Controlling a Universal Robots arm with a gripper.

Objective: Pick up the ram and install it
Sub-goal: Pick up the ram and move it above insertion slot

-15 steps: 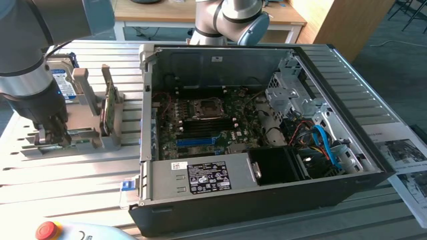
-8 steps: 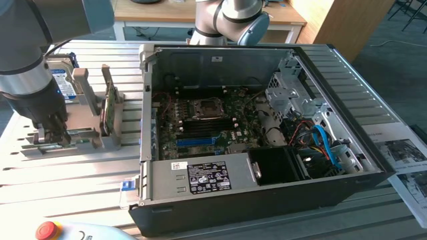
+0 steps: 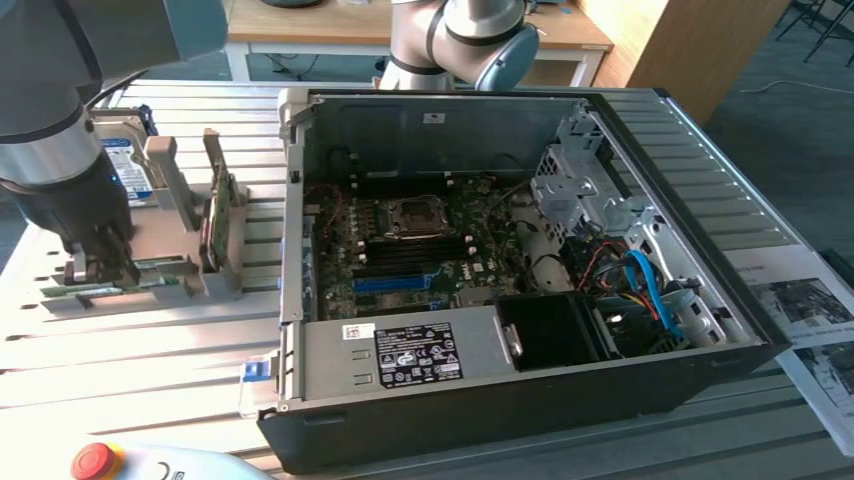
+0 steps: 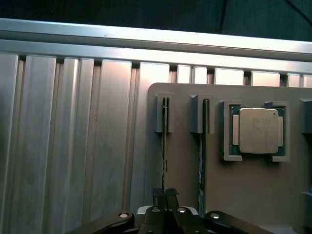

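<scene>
a: while your arm (image 3: 54, 150) hides part of the holder (image 3: 171, 215) in the exterior view, where is the ram?
b: you see it edge-on from the wrist: the ram (image 4: 165, 146) stands in its holder slot, the gripper (image 4: 166, 195) pinched closed on it, a second stick (image 4: 201, 146) just beside.
a: any writing?
b: the power supply label (image 3: 418, 355) in the open case (image 3: 561, 395) is too small to read.

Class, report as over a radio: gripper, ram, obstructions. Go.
Gripper shut on ram. Ram on edge in holder slot. Second ram close alongside, processor beyond.

Arm (image 3: 54, 160) reaches down, tool (image 4: 165, 194) pinched shut.
</scene>
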